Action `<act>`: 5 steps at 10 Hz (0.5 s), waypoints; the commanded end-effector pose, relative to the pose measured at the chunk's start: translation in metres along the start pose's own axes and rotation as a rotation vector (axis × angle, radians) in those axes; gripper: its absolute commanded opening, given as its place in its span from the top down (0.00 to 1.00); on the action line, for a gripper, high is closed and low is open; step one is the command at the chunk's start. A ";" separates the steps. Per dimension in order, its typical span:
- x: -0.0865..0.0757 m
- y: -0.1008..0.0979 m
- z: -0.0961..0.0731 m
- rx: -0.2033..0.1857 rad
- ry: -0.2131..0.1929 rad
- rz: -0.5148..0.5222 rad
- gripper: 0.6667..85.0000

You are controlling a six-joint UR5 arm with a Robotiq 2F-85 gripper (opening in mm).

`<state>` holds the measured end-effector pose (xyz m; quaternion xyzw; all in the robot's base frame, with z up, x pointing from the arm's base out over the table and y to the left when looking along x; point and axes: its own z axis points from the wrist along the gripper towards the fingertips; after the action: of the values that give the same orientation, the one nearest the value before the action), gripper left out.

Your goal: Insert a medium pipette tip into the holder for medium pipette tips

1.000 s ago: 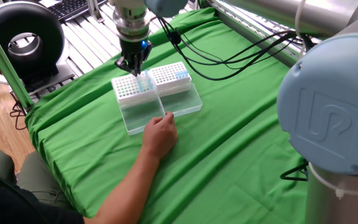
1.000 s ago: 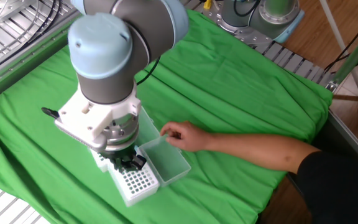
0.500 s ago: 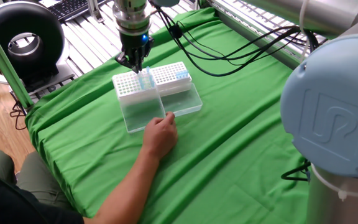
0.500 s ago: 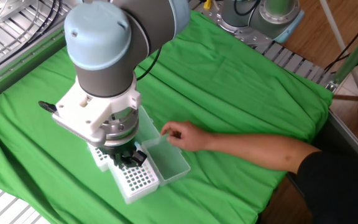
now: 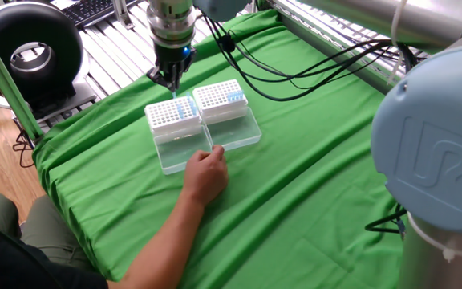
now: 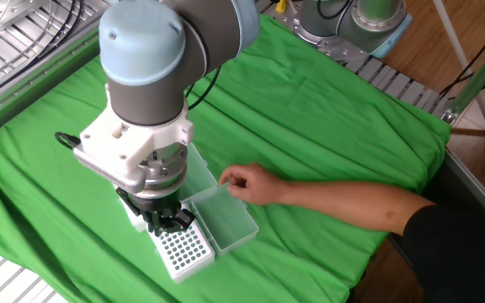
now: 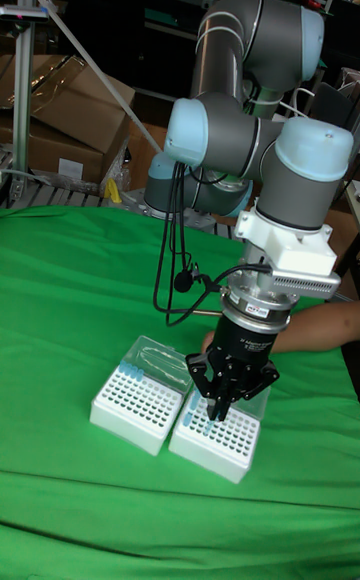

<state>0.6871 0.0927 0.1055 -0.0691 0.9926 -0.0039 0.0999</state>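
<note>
Hovering just above the holder [image 5: 174,114], fingers [image 7: 217,404] drawn close together at the tip; gripping a pipette tip. Holder flat on the green-draped bench [image 5: 311,160], left of its twin [image 5: 220,97], lid open, long axis toward a steadying hand [image 5: 206,176]. Removal apparently under way; next, likely a further rise clear of the holder.

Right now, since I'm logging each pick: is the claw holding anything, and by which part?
Yes, a pipette tip, by its upper end. The claw hovers over the right-hand rack, fingers close together, and the tip hangs below them.
</note>
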 end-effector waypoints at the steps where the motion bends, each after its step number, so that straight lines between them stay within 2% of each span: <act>1: -0.001 0.002 -0.015 -0.012 -0.018 0.016 1.00; 3: 0.001 0.003 -0.024 -0.021 -0.018 0.019 1.00; 5: 0.006 0.003 -0.037 -0.030 0.000 0.016 1.00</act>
<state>0.6805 0.0938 0.1259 -0.0657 0.9925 0.0019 0.1035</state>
